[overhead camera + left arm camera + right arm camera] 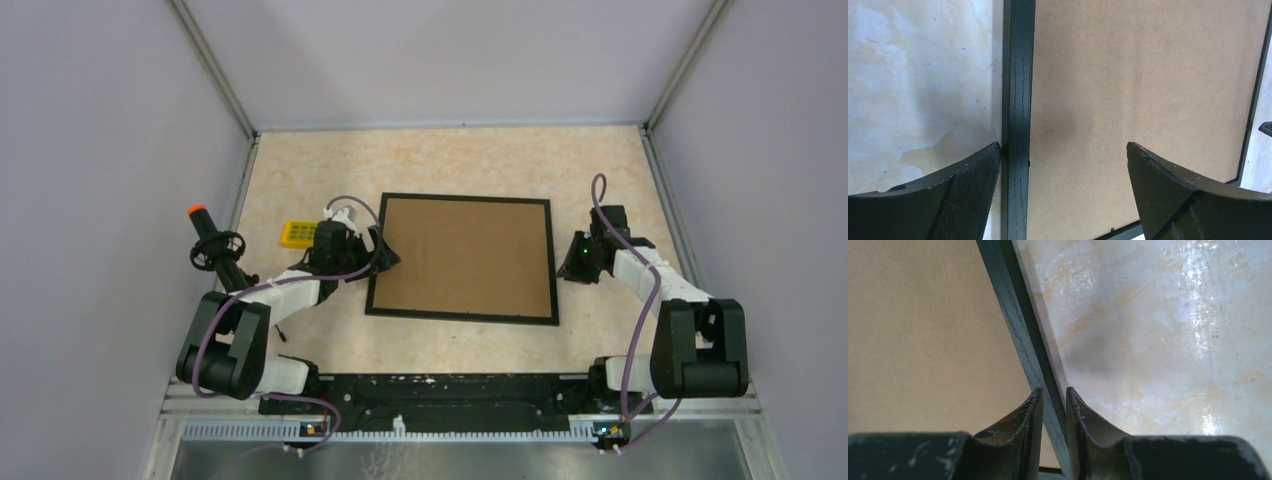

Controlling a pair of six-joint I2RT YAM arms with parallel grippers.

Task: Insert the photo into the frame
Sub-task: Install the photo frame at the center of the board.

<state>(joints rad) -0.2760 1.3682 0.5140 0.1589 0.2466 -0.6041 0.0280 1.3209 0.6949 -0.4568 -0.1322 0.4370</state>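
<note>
The black frame [460, 198] lies flat in the middle of the table, and a plain brown cardboard sheet [465, 256] fills its opening. The photo is hidden. My left gripper [385, 250] is open at the frame's left side. In the left wrist view its jaws [1063, 147] straddle the left rail [1018, 75], one finger outside it and the other over the brown sheet [1148, 75]. My right gripper [566, 262] is at the frame's right side. Seen from the right wrist, it [1053, 390] is closing on the right rail [1013, 305], one finger on each side.
A small yellow block [298, 234] lies left of the frame, behind the left wrist. A black tool with an orange tip [210, 240] stands by the left wall. Grey walls close in the beige table [450, 160] on three sides.
</note>
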